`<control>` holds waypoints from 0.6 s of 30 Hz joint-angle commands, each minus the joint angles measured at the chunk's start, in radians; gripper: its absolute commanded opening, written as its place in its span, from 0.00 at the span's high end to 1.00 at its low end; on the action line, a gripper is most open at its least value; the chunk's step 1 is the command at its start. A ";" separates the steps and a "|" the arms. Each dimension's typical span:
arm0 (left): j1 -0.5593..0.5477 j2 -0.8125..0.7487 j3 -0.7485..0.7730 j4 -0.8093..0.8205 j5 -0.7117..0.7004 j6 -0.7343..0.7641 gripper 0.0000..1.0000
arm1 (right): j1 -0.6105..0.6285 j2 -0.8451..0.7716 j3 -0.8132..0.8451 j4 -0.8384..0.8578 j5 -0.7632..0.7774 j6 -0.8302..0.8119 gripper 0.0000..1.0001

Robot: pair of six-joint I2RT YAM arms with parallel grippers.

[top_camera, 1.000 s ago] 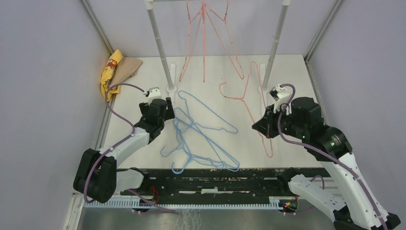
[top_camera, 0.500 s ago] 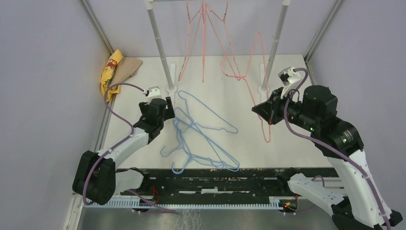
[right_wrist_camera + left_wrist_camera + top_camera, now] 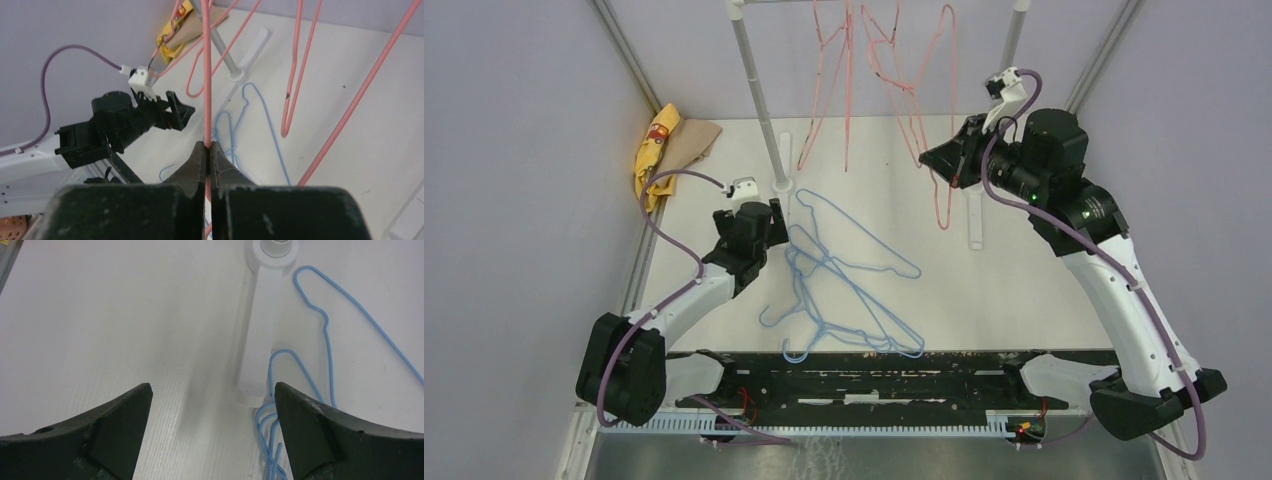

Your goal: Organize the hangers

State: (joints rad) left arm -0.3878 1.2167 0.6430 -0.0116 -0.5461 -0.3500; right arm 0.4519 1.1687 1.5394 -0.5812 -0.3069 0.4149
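Several pink-red hangers [image 3: 849, 70] hang from the rack's top bar. My right gripper [image 3: 936, 160] is raised near the bar and shut on another pink hanger [image 3: 942, 110], which dangles clear of the table. In the right wrist view the jaws [image 3: 207, 145] pinch its wire [image 3: 206, 75]. A tangle of light blue hangers [image 3: 849, 285] lies on the white table. My left gripper [image 3: 761, 222] is open and empty, low over the table, beside the blue hangers [image 3: 325, 330] and the rack's left foot [image 3: 262, 330].
The rack's two grey posts [image 3: 759, 100] [image 3: 1012, 45] stand at the back, each on a white foot [image 3: 973, 225]. A yellow cloth [image 3: 654, 140] and a brown piece [image 3: 696, 140] lie at the back left corner. Pale lavender walls close in both sides.
My right gripper has lifted the pink hanger off the table and carried it up and back toward the rack bar. The left arm has not moved.
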 commanded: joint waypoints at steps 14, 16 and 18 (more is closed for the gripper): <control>0.000 0.047 0.043 0.048 -0.073 0.045 0.01 | -0.283 0.211 0.032 0.689 -0.333 0.504 0.99; -0.001 0.054 0.041 0.050 -0.078 0.050 0.01 | -0.286 0.233 0.044 0.722 -0.328 0.523 0.99; 0.000 0.060 0.041 0.051 -0.081 0.051 0.01 | -0.286 0.258 0.067 0.720 -0.326 0.527 0.99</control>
State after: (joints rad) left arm -0.3878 1.2617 0.6445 -0.0048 -0.5850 -0.3496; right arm 0.1669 1.4185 1.5639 -0.0380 -0.5854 0.8543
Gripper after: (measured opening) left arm 0.990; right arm 0.023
